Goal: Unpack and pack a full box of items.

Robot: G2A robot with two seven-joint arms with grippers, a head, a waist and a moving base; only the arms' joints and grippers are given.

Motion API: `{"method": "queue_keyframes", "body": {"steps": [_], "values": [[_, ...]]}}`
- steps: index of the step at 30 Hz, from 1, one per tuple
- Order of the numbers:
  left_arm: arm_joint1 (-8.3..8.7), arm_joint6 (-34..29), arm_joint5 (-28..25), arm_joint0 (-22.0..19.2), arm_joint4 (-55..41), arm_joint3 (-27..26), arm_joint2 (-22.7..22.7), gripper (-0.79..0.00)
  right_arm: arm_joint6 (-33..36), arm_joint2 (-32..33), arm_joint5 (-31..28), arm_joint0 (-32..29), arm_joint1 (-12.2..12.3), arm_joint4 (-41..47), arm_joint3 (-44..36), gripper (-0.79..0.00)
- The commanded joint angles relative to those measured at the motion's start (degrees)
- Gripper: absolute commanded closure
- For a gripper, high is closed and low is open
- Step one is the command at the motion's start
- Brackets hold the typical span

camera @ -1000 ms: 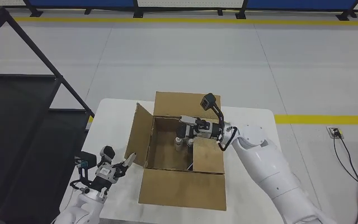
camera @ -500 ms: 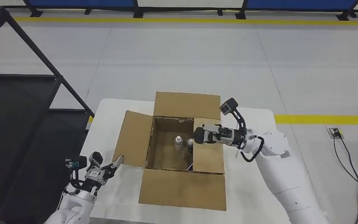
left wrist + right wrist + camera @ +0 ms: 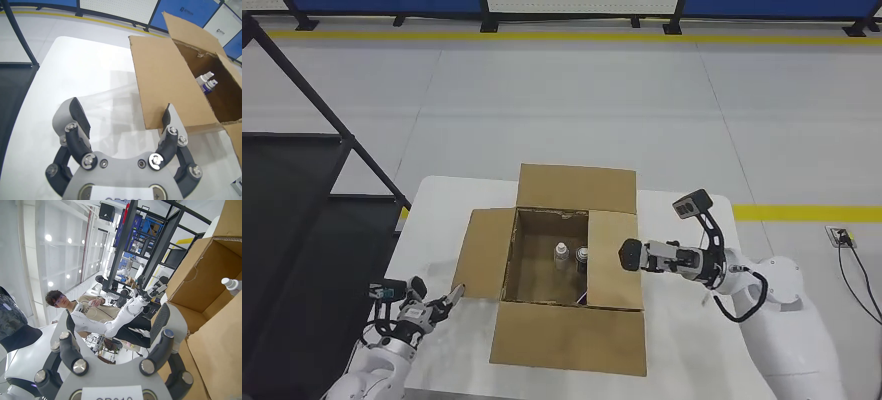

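The box (image 3: 567,338) sits mid-worktop (image 3: 687,340). Two bottles (image 3: 561,252) stand side by side inside it, near the middle. The left hand (image 3: 442,296) lies at the box's 8 o'clock, just beside the left flap (image 3: 482,252). The right hand (image 3: 628,254) is at 3 o'clock, above the right flap (image 3: 610,288).

A brown cardboard box (image 3: 567,338) sits upright in the middle of the white table (image 3: 447,215). Its top is open, and the far, near and left flaps are spread outward. I can't tell how steeply the right flap stands. Two small spray bottles stand upright, side by side, deep inside. One is a white-capped bottle (image 3: 561,251), the other a grey-collared bottle (image 3: 582,256) with a dark purple body.
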Motion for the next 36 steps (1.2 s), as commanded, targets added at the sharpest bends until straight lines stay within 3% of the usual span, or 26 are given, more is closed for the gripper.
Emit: {"method": "queue_keyframes", "body": {"steps": [1, 8, 15, 20, 27, 32, 36], "values": [[0.03, -0.45, -0.10, -0.28, 1.21, 0.59, 0.29, -0.785, 0.33, 0.48, -0.02, -0.23, 0.23, 0.17, -0.11, -0.785], [-0.09, -0.12, 0.29, -1.02, 1.29, 1.66, 0.71, -0.785, 0.16, 1.75, 0.02, -1.31, 0.95, 0.14, -0.85, -0.785], [-0.03, 1.40, 1.09, -0.07, 0.74, -2.16, -1.31, -0.785, 0.27, 1.85, 0.24, -1.32, 1.46, 0.35, -0.46, -0.785], [0.13, 2.85, 1.45, 1.81, 0.44, -9.26, -4.47, -0.785, 0.36, 1.54, 1.48, -0.77, 1.89, -1.33, 0.21, -0.785], [0.10, 5.47, 2.78, 5.41, 1.87, -24.73, -8.02, -0.785, -2.67, 1.21, 2.87, 0.30, 2.47, -5.69, 0.71, -0.785], [0.20, 0.36, -0.32, 4.13, 2.65, -30.97, -4.59, -0.785, -2.15, 4.41, 1.12, -1.12, 3.30, -4.27, 1.34, -0.785], [0.11, -8.45, -2.67, -2.61, -1.28, -28.92, 2.81, -0.785, -0.85, 8.72, -1.64, -3.45, 4.28, -3.04, 1.60, -0.785]]}}
